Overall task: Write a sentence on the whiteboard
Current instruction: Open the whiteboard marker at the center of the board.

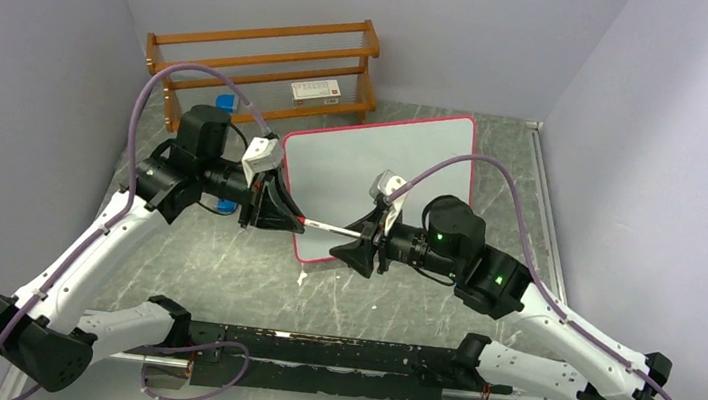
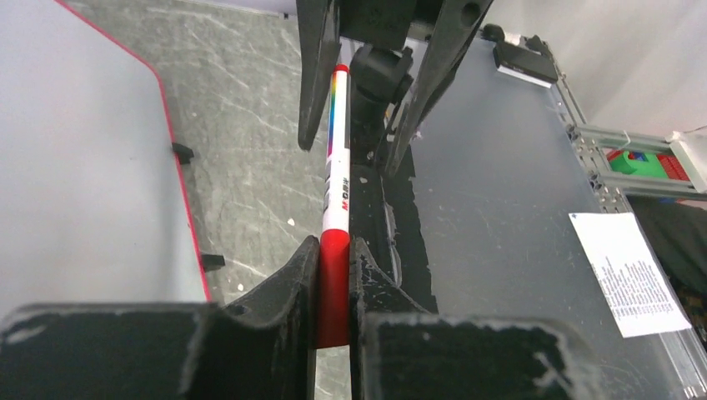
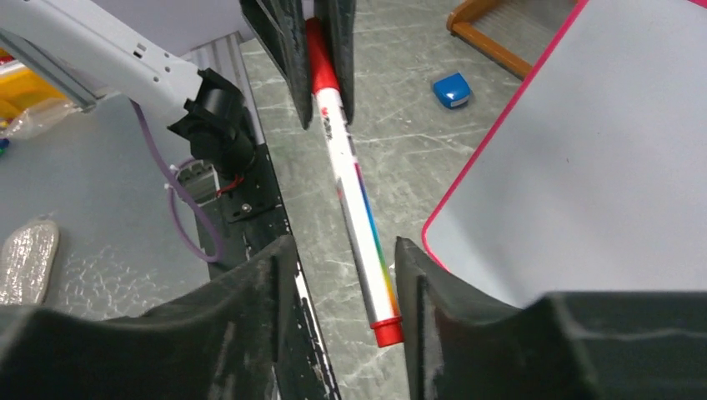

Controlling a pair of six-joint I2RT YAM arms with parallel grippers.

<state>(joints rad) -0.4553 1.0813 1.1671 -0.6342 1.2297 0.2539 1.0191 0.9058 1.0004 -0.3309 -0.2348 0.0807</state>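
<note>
The whiteboard (image 1: 378, 178) lies flat on the table, white with a pink-red rim, and its face is blank; no sentence shows on it. It also shows in the left wrist view (image 2: 75, 167) and the right wrist view (image 3: 600, 167). My left gripper (image 1: 280, 212) is shut on the red cap of a white marker (image 2: 337, 183), held level above the table near the board's near-left corner. My right gripper (image 1: 356, 249) is open, its jaws on either side of the marker's (image 3: 358, 217) red back end without gripping it.
A wooden rack (image 1: 265, 64) with a small white card stands at the back. A blue eraser (image 3: 453, 89) lies on the table left of the board. A black rail (image 1: 332, 354) runs along the near edge between the arm bases.
</note>
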